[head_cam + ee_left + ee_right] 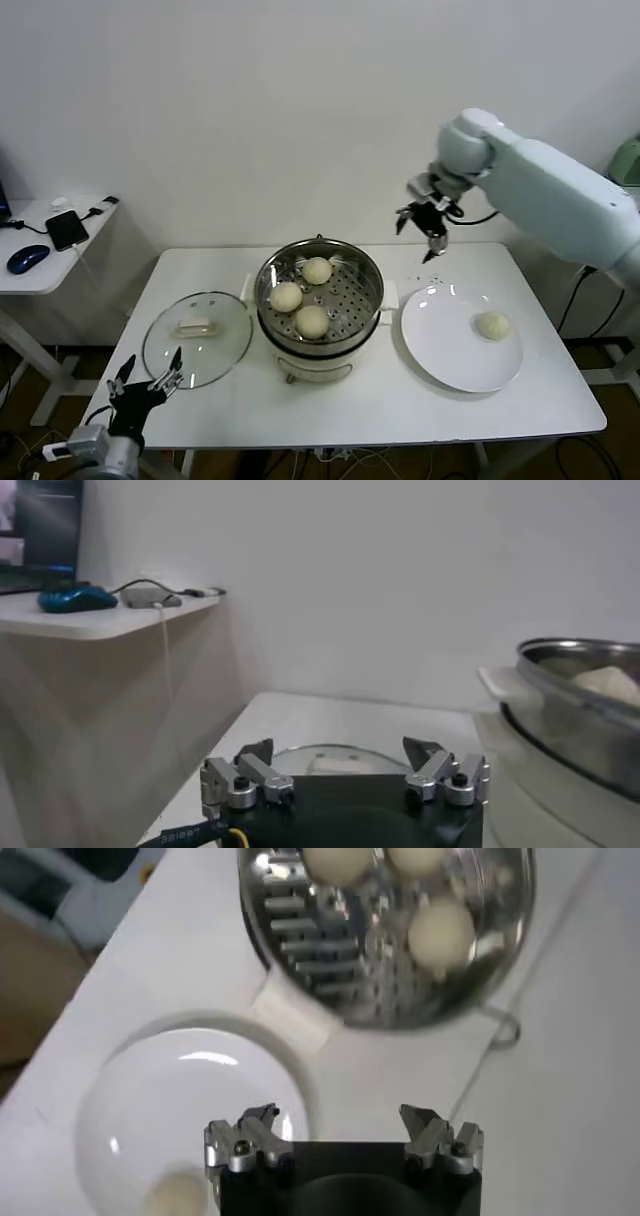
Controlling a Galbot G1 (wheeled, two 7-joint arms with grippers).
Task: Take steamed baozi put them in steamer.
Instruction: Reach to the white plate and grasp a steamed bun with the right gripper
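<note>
Three baozi [312, 321] in steamer [366, 262] — one on plate [440, 352].

Plain white wall [250, 110], white table [540, 400], side desk [40, 275]

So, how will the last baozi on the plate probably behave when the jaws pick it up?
The baozi looks smooth and dome-shaped, so it may roll or slide on the glossy white plate if nudged. It seems soft dough, so a hard squeeze would likely dent it. Probably light.

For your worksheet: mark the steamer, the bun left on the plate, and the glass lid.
steamer [372, 268], head view, steel rim.
bun [493, 325], head view, top of dome.
glass lid [165, 345], head view, bare glass.
</note>
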